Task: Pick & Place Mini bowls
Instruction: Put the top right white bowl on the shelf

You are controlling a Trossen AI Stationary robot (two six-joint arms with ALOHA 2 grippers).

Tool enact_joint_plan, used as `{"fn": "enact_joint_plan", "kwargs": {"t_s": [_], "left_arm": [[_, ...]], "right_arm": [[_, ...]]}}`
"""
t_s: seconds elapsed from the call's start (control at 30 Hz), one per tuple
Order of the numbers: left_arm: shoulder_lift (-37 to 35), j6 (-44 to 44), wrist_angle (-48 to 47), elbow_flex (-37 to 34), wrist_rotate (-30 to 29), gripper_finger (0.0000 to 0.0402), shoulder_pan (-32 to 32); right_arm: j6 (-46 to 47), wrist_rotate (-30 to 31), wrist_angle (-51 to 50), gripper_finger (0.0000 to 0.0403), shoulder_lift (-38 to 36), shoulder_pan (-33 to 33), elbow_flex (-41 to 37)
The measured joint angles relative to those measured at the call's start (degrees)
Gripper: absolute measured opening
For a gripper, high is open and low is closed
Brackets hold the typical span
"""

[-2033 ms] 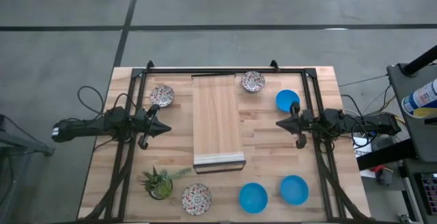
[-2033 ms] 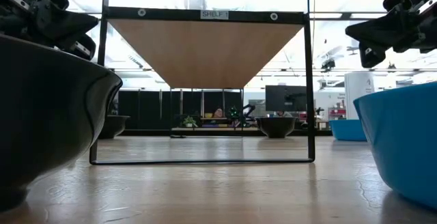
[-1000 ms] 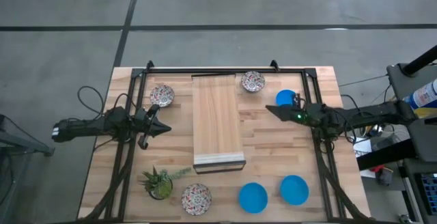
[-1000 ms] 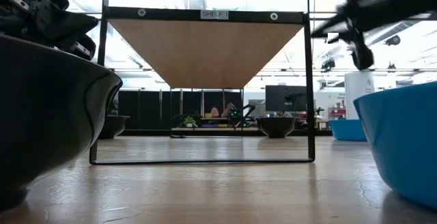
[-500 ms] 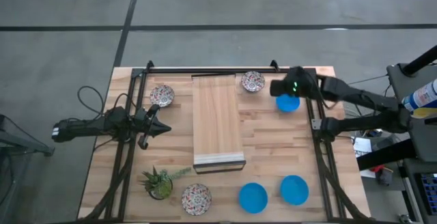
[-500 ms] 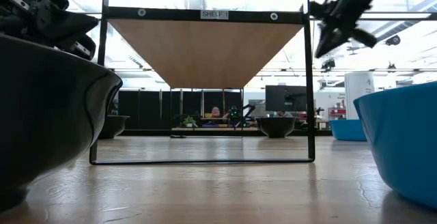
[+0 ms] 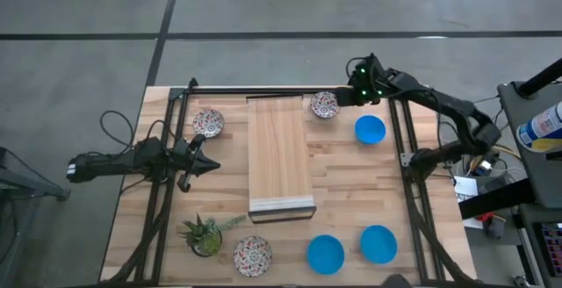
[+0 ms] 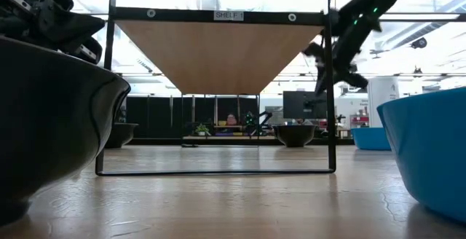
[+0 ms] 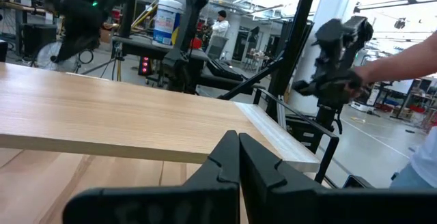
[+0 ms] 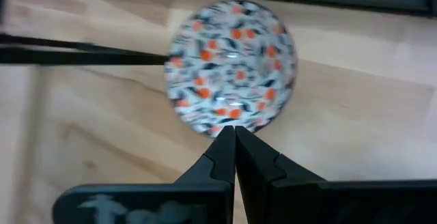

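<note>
Six mini bowls rest on their bases on the table. Floral ones sit at the far edge (image 7: 325,104), far left (image 7: 208,122) and near edge (image 7: 252,255). Blue ones sit far right (image 7: 370,130) and near right (image 7: 325,253), (image 7: 378,243). My right gripper (image 7: 345,97) hangs shut, well above the table (image 8: 318,49), pointing down beside the far floral bowl (image 10: 232,67); its tips (image 10: 234,132) show over the bowl's rim. My left gripper (image 7: 206,163) waits shut (image 9: 237,138) at the table's left, facing the wooden shelf board.
A wooden shelf board (image 7: 280,158) runs down the table's middle inside a black frame (image 7: 290,89), whose posts stand near the far bowls. A small potted plant (image 7: 205,234) stands near left. In the low view a dark bowl (image 8: 51,122) and a blue bowl (image 8: 429,151) loom close.
My right gripper has swung from the table's right-middle toward the far edge and leftward, passing over the far blue bowl to hang beside the far floral bowl, tipping from level to pointing down. It has stayed shut. No bowl has moved.
</note>
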Motion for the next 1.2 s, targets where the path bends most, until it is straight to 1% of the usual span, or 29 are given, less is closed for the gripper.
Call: {"fn": "enact_joint_plan", "kwargs": {"t_s": [0.07,0.13,0.2,0.27,0.37,0.47,0.53,0.6,0.63,0.9,1.2], "left_arm": [[0.0,0.0,-0.01,0.0,0.01,0.0,0.0],[0.0,0.0,-0.02,0.0,-0.01,0.0,-0.01],[0.0,0.0,-0.02,0.0,-0.01,0.0,0.0],[0.0,0.0,-0.02,0.0,0.01,0.0,0.01],[0.0,0.0,-0.02,0.0,-0.01,0.0,-0.01],[0.0,0.0,-0.02,0.0,0.0,0.0,0.0],[0.0,0.0,-0.04,0.0,-0.01,0.0,-0.01],[0.0,0.0,-0.06,0.0,0.01,0.0,-0.01],[0.0,0.0,-0.05,0.0,0.0,0.0,-0.01],[0.0,0.0,-0.06,0.0,-0.01,0.0,0.01],[0.0,0.0,-0.06,0.0,-0.01,0.0,-0.01]], "right_arm": [[0.4,-0.02,-0.11,0.0012,2.82,-0.32,0.73],[0.8,0.04,-0.14,0.0025,5.41,-0.28,2.12],[0.99,0.23,-0.02,0.0048,7.71,-0.17,4.12],[2.76,0.54,-0.22,0.0079,9.98,-0.08,6.11],[3.05,1.44,-1.67,0.0126,12.85,-0.23,10.0],[1.43,5.02,-6.11,0.016,14.66,-0.31,14.1],[0.19,9.26,-10.01,0.0173,16.06,-0.31,16.52],[-1.57,12.22,-12.16,0.018,17.41,-0.46,18.53],[-2.1,12.33,-12.46,0.0181,18.13,-0.59,19.17],[-4.52,10.3,-13.05,0.0171,23.52,-0.84,20.21],[-5.65,10.58,-12.51,0.0155,26.01,-0.9,18.46]]}}
